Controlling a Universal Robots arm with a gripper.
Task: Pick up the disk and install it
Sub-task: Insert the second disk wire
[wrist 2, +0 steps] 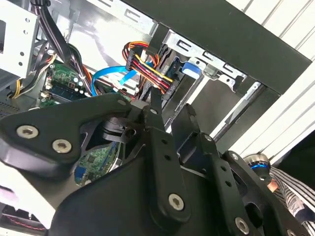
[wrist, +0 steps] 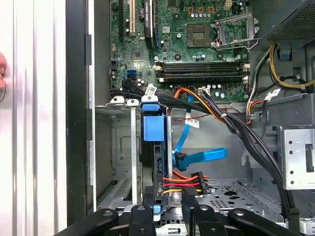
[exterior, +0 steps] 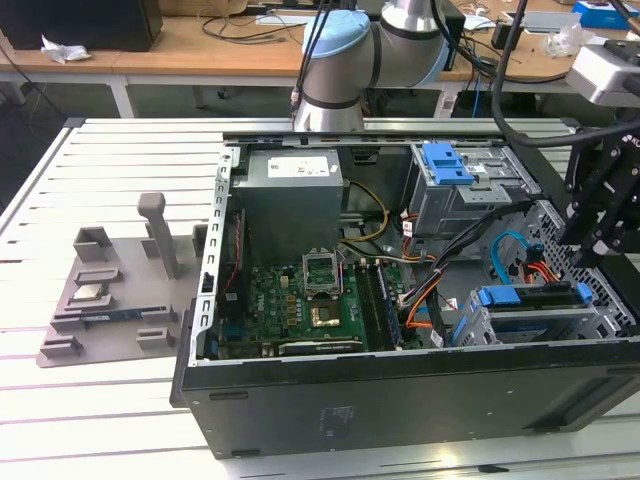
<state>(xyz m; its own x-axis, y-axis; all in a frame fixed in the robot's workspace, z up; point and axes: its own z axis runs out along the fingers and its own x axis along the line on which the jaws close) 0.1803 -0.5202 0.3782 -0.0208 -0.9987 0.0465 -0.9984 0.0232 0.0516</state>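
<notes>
open computer case, green motherboard, disk edge-on in drive cage, gripper just beside it

Your disk sits on edge in the case's drive cage, blue carrier frame around it, blue tab facing the motherboard.

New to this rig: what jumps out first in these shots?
The open computer case lying on its side on the slatted table, its green motherboard exposed. Next, the black gripper at the exterior view's right, over the drive cage, where the disk in its blue carrier sits edge-on in a slot. A bright blue data cable dangles beside that slot.
</notes>
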